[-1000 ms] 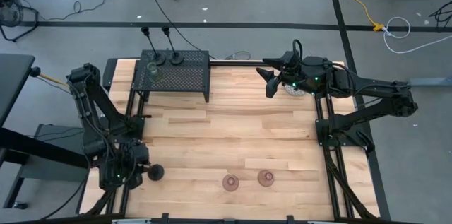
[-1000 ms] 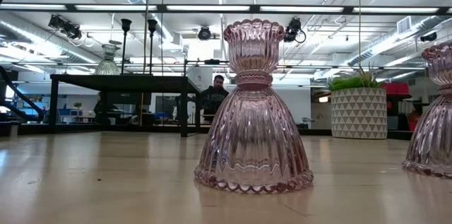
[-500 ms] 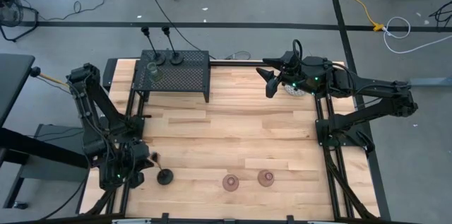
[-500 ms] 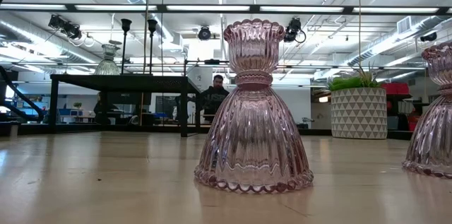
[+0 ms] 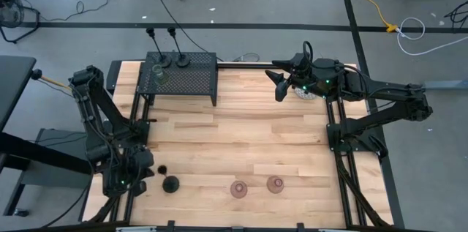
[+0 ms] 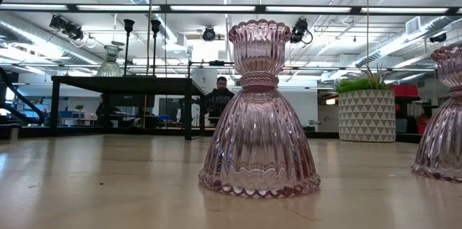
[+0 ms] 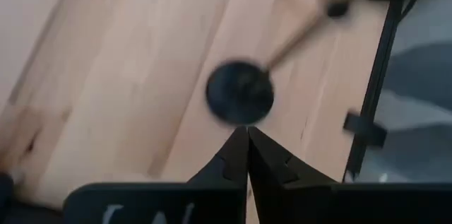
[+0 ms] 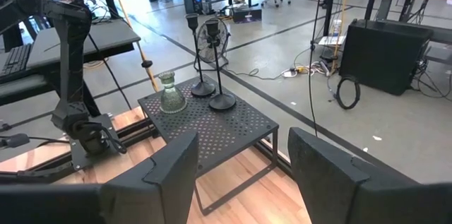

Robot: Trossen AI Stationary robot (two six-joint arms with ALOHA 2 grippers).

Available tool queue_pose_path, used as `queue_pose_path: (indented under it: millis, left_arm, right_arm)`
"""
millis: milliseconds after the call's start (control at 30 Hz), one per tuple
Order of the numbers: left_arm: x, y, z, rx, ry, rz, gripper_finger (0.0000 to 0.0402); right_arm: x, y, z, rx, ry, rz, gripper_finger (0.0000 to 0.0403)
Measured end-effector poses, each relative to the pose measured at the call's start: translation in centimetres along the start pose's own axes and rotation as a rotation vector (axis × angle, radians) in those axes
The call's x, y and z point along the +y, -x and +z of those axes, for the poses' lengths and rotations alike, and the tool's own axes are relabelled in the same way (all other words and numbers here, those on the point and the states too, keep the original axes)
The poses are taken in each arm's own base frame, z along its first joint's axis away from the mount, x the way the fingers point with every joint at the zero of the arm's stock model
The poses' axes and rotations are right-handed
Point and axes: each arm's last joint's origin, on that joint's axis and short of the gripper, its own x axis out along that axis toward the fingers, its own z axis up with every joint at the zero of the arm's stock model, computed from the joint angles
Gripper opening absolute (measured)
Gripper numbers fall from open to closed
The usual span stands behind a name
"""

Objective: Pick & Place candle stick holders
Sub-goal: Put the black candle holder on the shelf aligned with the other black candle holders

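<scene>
A: Report the left gripper point(image 7: 246, 155).

B: Its two fingers are pressed together with nothing between them. It sits low at the near left corner of the table point(image 5: 241, 126), beside the frame rail.

A: Nearest item to it?

B: One black candle holder point(image 5: 170, 184), standing upright on the wood just beside the fingertips (the left wrist view shows its round base facing the camera and the thin stem running away from it). The gripper and the holder are apart.

A: Right gripper point(image 5: 278, 84)?

B: Fingers spread wide, holding nothing, raised over the far right part of the table, with a white plant pot point(image 6: 367, 115) close by.

A: Remaining holders?

B: Two pinkish glass holders, one point(image 5: 238, 189) and the other point(image 5: 276, 184), stand upright side by side near the front edge, to the right of the black one. On the black mesh stand point(image 5: 186, 78) at the far left are two upright black holders point(image 8: 205, 58) and one pale green glass holder point(image 8: 170, 93), all near each other.

A: Background?

B: A person point(image 6: 219, 95) is seated behind the table in the low view.
</scene>
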Motion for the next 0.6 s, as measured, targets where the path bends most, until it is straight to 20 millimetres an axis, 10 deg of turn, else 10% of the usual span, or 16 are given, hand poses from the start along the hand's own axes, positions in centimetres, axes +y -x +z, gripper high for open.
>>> queue_pose_path:
  millis: [600]
  left_arm:
    - [-1.5, -0.1, -0.2, -0.024, -0.036, -0.127, 0.0021]
  right_arm:
    - [0.0, 0.0, 0.0, 0.0, 0.014, -0.001, 0.022]
